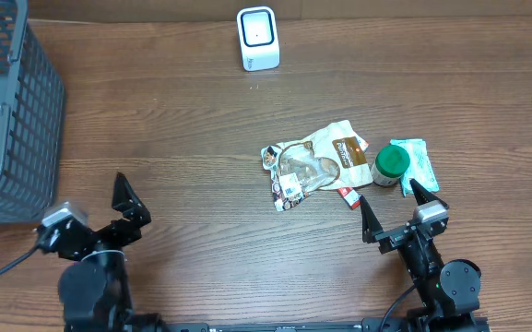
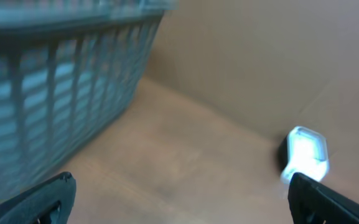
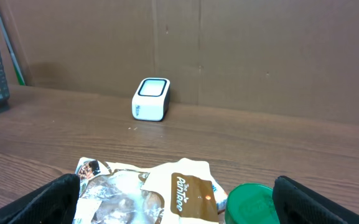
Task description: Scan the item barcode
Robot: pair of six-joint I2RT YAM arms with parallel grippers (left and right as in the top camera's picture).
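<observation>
A white barcode scanner (image 1: 257, 39) stands at the back middle of the table, also visible as scanner (image 3: 150, 98) and, blurred and glowing, scanner (image 2: 304, 152). A crumpled clear snack bag with a brown label (image 1: 313, 163) lies right of centre, the bag (image 3: 160, 190) close in the right wrist view. Beside it stands a green-lidded jar (image 1: 392, 165), jar (image 3: 252, 203), on a pale green packet (image 1: 419, 159). My right gripper (image 1: 391, 203) is open just in front of these items, holding nothing. My left gripper (image 1: 125, 200) is open at the front left, empty.
A grey mesh basket (image 1: 12, 120) fills the left back corner, close to the left arm, seen as basket (image 2: 55, 93). A small red and white item (image 1: 348, 196) pokes out under the bag. A cardboard wall (image 3: 229, 50) closes off the far side.
</observation>
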